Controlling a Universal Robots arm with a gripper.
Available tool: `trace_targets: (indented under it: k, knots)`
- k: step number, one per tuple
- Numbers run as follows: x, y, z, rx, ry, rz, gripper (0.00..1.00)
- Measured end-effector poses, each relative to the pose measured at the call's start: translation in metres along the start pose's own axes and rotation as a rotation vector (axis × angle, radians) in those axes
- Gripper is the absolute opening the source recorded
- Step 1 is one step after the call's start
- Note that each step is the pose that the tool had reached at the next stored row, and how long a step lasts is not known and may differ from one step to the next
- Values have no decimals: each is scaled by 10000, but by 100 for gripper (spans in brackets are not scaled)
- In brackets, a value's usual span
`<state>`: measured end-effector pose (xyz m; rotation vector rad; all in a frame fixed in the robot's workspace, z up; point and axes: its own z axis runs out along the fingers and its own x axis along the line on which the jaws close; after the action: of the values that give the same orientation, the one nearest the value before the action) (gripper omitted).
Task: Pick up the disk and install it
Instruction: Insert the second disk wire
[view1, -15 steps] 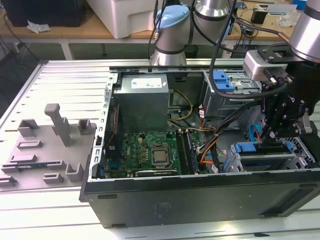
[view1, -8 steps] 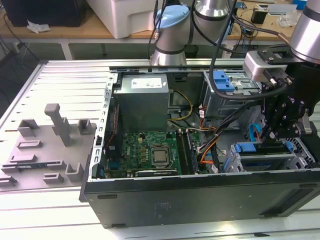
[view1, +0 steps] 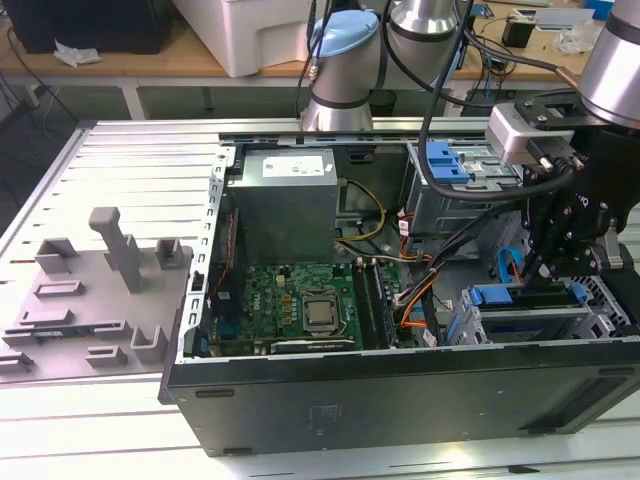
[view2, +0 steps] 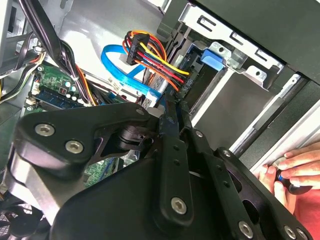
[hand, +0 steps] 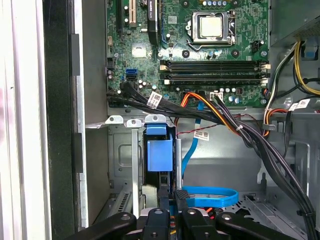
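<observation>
Where the steel drive bay (hand: 120, 165) sits at the front corner of the open case (view1: 400, 400), the disk (hand: 159, 152) stands on edge inside it. Its blue plastic carrier shows in the first wrist view as a smooth, boxy tab with a flat lip above it, and a dark narrow edge runs down from there toward the gripper (hand: 176, 200). Its silver faces and label are hidden between the bay walls. In the exterior view the disk (view1: 492, 296) reads as a blue tab at the bay's mouth, its long axis running into the bay toward the exterior view's right. The gripper (view1: 535, 268) hangs just above and beside it, matte black with bolted links. In the second wrist view the gripper (view2: 170, 117) has its jaws drawn close together, but I cannot tell whether they pinch the disk's edge or merely meet over it. A glossy flat blue cable (hand: 210, 195) loops beside the bay, and a bundle of black, orange and yellow wires (hand: 225, 120) crosses above it. The green motherboard (hand: 200, 50) lies flat beyond. A hand (view2: 295, 172) rests by the case edge. The case lies on a ribbed aluminium bench (view1: 130, 170).
</observation>
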<state>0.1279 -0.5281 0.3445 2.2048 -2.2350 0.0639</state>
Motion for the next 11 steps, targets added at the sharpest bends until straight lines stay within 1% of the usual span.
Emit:
trace_targets:
  k: [11]
  knots:
    - [0,-1,4,0,0,0,16]
